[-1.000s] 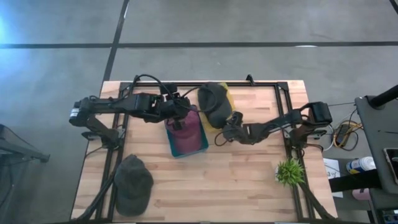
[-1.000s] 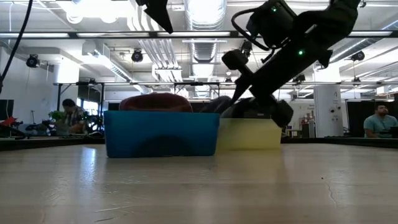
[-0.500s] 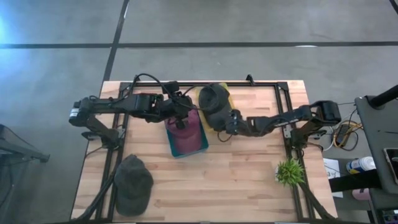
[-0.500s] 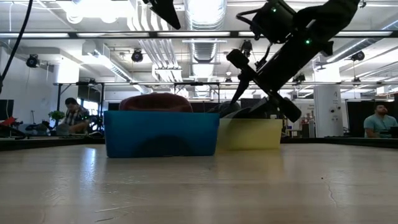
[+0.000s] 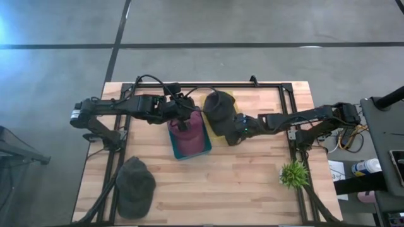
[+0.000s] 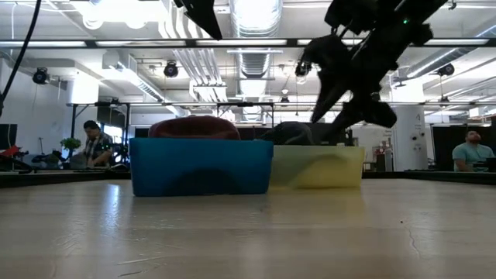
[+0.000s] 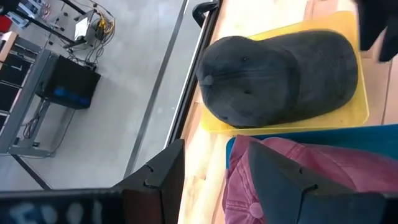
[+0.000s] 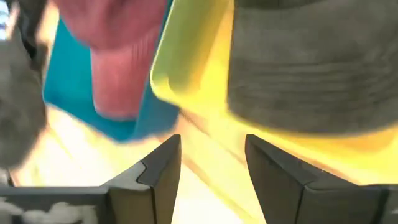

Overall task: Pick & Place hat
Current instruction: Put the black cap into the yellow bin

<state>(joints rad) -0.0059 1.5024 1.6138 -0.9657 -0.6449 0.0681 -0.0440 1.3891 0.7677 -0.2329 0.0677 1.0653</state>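
Wooden slats make up your surface (image 5: 240, 183), and behind it the low view shows an open workshop with a person (image 6: 96, 145) seated far left. Your right hand (image 5: 232, 134) sits at the near right edge of the shallow yellow plastic tray (image 7: 348, 117), fingers (image 8: 273, 168) parted with nothing between them. A dark grey cloth cap (image 5: 219, 110) lies in that tray, filling most of it. Just left, touching the yellow tray, the blue plastic bin (image 6: 200, 166) holds a maroon cloth cap (image 5: 188, 135). Your left hand (image 5: 184, 113) hovers over the far end of that bin, fingers (image 7: 155, 177) spread and empty. A second dark grey cap (image 5: 134, 186) lies at the near left, well apart. Near right stands a small green plant (image 5: 293, 174).
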